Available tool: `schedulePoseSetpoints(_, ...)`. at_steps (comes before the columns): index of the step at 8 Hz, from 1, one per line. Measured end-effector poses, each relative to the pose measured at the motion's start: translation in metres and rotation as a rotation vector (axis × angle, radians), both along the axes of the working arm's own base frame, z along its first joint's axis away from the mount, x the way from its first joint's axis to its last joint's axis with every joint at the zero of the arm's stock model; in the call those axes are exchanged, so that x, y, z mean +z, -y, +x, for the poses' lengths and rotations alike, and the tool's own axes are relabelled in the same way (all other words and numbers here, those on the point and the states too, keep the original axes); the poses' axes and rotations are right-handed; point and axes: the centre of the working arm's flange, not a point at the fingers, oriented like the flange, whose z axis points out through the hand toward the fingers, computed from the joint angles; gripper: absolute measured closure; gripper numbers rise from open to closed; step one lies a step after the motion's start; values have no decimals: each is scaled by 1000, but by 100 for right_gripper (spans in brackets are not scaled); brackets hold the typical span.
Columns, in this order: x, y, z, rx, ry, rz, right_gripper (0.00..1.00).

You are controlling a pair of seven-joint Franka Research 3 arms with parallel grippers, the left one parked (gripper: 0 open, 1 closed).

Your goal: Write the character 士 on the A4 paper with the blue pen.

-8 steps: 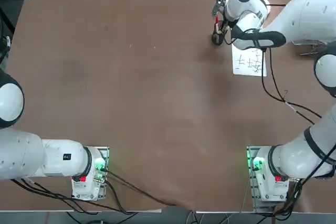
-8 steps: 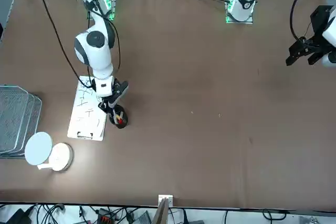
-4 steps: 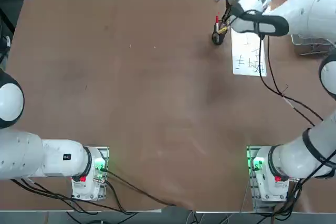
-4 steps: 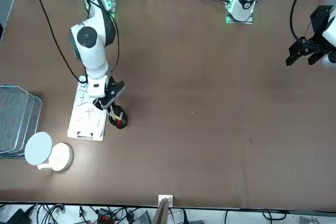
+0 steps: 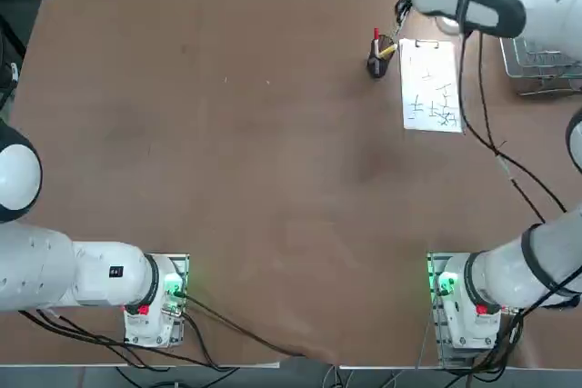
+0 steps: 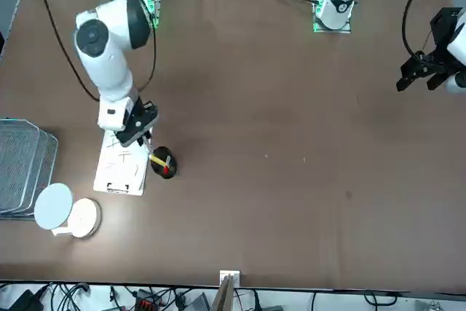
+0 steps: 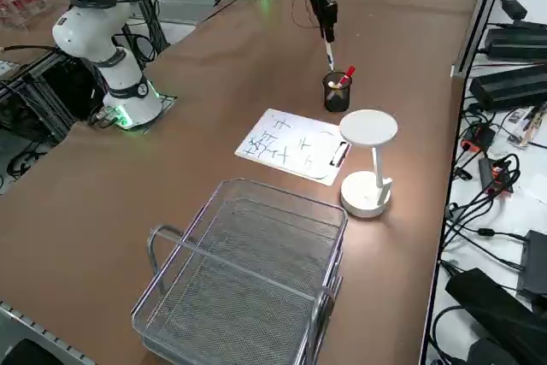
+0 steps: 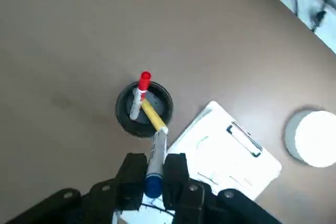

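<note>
The top camera hangs high overhead, looking straight down with the arm bases nearest. The front camera faces the robot from across the table [image 6: 291, 180]. The side camera looks down diagonally from the robot's right. The wrist camera sits closest. All four share the paper [image 5: 430, 85] and pen cup [image 5: 377, 65]

Right gripper [image 7: 326, 30] holds pen [image 7: 328, 50] above black cup [image 7: 337, 91]; paper [image 7: 291, 144], lamp [image 7: 367, 160], wire basket [image 7: 248, 279] near desk's right edge.
</note>
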Motion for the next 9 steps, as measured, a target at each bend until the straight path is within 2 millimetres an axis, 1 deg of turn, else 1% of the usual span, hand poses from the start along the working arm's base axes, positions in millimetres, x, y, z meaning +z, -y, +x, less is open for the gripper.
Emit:
schedulePoseSetpoints(1,11,32,3,-57,-10,-10,79)
schedulePoseSetpoints(2,16,73,8,-129,-28,-25,79)
schedulePoseSetpoints(3,14,112,12,-197,-49,-36,79)
schedulePoseSetpoints(4,9,144,14,-256,-67,-34,79)
schedulePoseSetpoints(5,2,170,14,-310,-89,-24,79)
schedulePoseSetpoints(6,-5,191,13,-354,-108,-15,79)
schedulePoseSetpoints(7,-14,205,12,-387,-124,-5,79)
schedulePoseSetpoints(8,-23,210,13,-409,-129,5,79)
schedulePoseSetpoints(9,-33,210,16,-429,-120,11,79)
